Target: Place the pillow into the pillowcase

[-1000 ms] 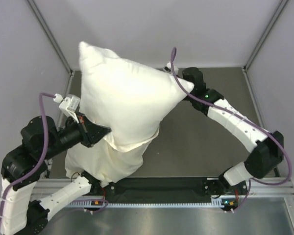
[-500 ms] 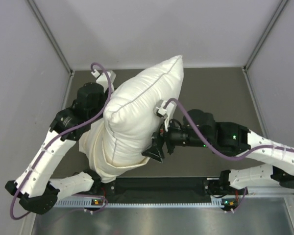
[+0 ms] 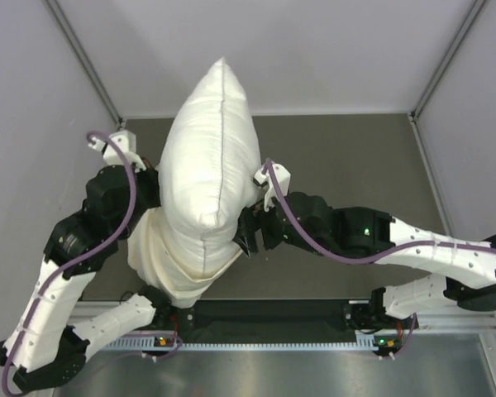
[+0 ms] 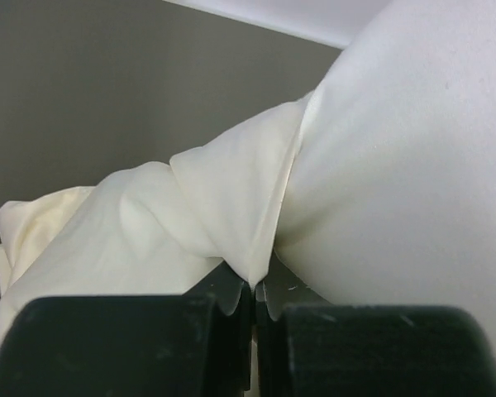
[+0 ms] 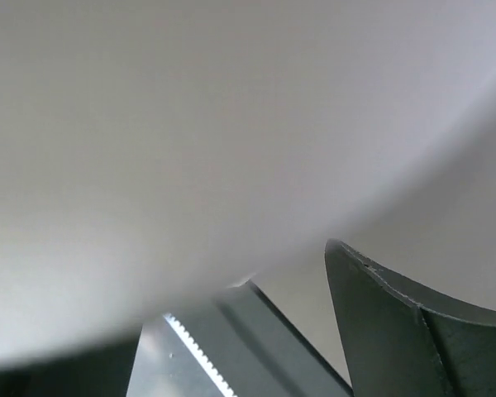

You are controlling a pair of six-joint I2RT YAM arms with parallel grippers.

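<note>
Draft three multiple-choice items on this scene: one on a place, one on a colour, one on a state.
1. Where is the pillowcase on the pillow? A over its top end; B around its lower end; C lying apart from it.
2. What colour are the arms' cables? A green; B orange; C purple.
3. How is the left end effector? A shut on pillowcase cloth; B wide open; C shut on a cable.
Answers: 1 B, the top view shows cream cloth bunched round the bottom and the white top bare. 2 C, both loops are purple. 3 A, the left wrist view shows it pinching a cream fold.
</note>
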